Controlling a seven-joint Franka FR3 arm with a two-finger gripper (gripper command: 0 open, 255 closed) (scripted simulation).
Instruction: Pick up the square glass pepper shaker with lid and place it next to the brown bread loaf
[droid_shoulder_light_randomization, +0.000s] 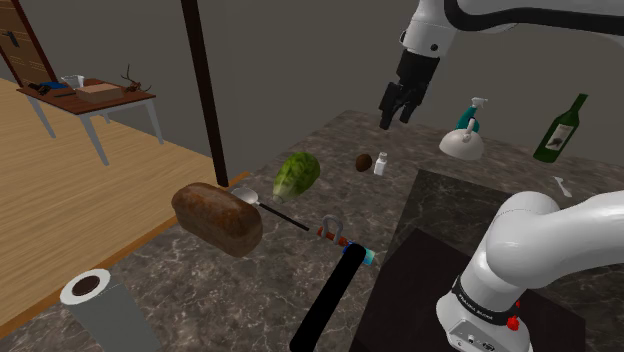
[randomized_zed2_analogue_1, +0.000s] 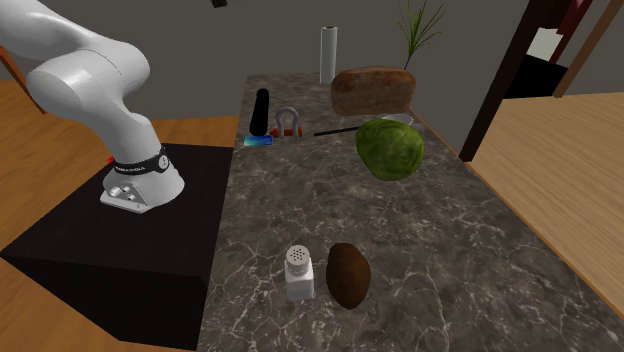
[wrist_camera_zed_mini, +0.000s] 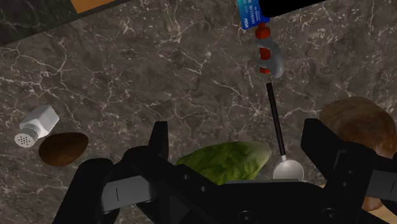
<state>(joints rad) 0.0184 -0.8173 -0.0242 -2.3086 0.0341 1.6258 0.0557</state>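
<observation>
The pepper shaker (droid_shoulder_light_randomization: 380, 163) is a small white square bottle with a perforated lid, standing upright on the dark marble counter (droid_shoulder_light_randomization: 300, 270). A brown oval thing (droid_shoulder_light_randomization: 364, 161) lies right beside it. From the second exterior view the shaker (randomized_zed2_analogue_1: 299, 272) is near the front of the counter, far from the brown bread loaf (randomized_zed2_analogue_1: 372, 90). My gripper (droid_shoulder_light_randomization: 396, 118) hangs open high above the shaker and holds nothing. In the wrist view the gripper (wrist_camera_zed_mini: 240, 146) stands over the lettuce (wrist_camera_zed_mini: 222, 159), with the shaker (wrist_camera_zed_mini: 38, 124) off beyond one finger and the loaf (wrist_camera_zed_mini: 359, 124) beyond the other.
A green lettuce (droid_shoulder_light_randomization: 297, 173) and a ladle (droid_shoulder_light_randomization: 262, 205) lie between shaker and loaf (droid_shoulder_light_randomization: 217, 217). A black cylinder (droid_shoulder_light_randomization: 330, 300) and a red-grey clip (droid_shoulder_light_randomization: 335, 232) lie nearer the stand, and a paper roll (droid_shoulder_light_randomization: 95, 300) stands at the far end of the counter. A spray bottle (droid_shoulder_light_randomization: 465, 135) and a green wine bottle (droid_shoulder_light_randomization: 560, 128) stand to the right.
</observation>
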